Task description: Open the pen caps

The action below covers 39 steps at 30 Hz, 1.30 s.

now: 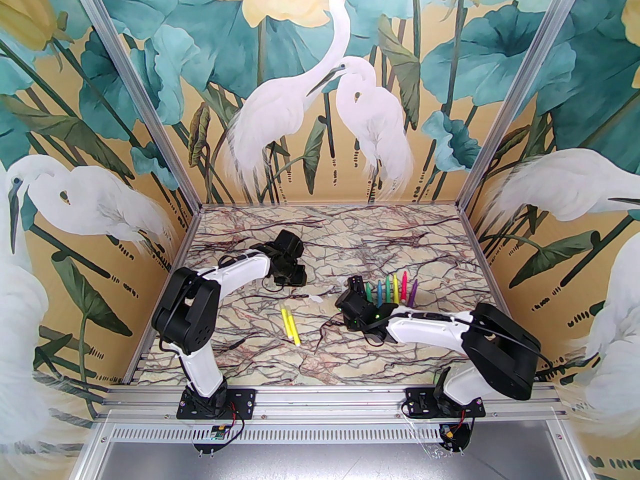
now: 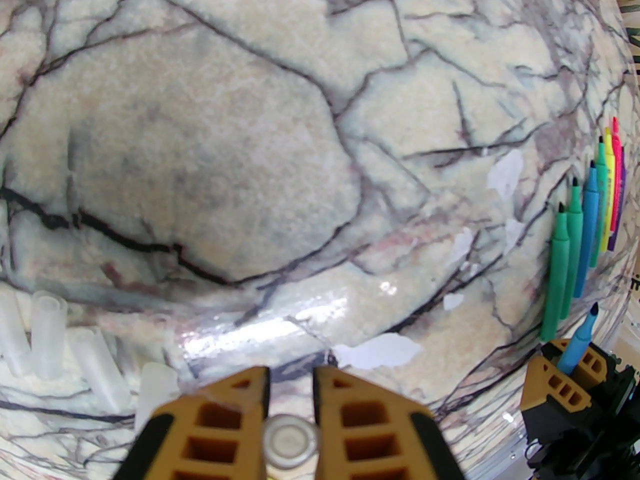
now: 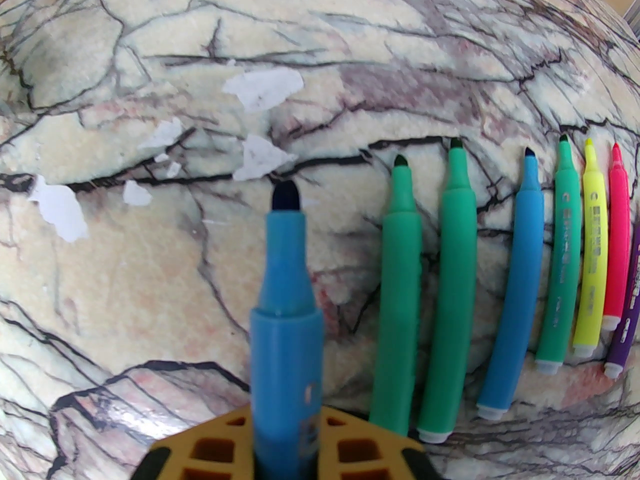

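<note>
Seemingly, a bared blue pen (image 3: 285, 288) is pinched by the right gripper (image 3: 285, 418) for the uncapped row (image 3: 450, 288); a clear cap (image 2: 290, 440) is nipped by the left gripper (image 2: 291, 375) for discarding.

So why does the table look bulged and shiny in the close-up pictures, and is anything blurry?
Left wrist view: the wide lens bows the marble table into a dome, a white glare streak lies just ahead of the left tool, and the clear pen caps look soft. Right wrist view: the laid-out pens curve, the held blue pen looms large. Top view: evenly lit and sharp.
</note>
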### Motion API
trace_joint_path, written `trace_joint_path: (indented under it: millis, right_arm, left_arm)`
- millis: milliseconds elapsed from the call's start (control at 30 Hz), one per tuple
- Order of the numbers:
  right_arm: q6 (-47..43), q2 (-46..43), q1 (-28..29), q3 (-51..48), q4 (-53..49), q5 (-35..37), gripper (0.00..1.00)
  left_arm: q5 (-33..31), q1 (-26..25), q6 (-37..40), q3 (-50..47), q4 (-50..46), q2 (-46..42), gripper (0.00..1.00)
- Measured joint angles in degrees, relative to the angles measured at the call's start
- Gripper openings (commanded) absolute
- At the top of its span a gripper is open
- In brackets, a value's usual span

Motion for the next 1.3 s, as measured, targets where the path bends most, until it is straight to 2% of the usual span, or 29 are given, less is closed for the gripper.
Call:
trace_joint_path:
  millis: [433, 867, 1300]
  right_arm:
    - [0.48, 4.22, -0.02, 2.21, -0.52, 2.49, 0.16]
    - [0.87, 6.34, -0.07, 3.85, -2.27, 3.63, 0.28]
    - [0.76, 6.47, 0.07, 4.74, -4.11, 4.07, 0.37]
  left_arm:
    - [-1.81, -0.52, 0.04, 2.45, -1.75, 4.22, 0.16]
    - [-2.71, -0.74, 0.44, 3.48, -3.04, 5.66, 0.27]
    - [-3.13, -0.74, 0.44, 3.52, -3.34, 5.84, 0.32]
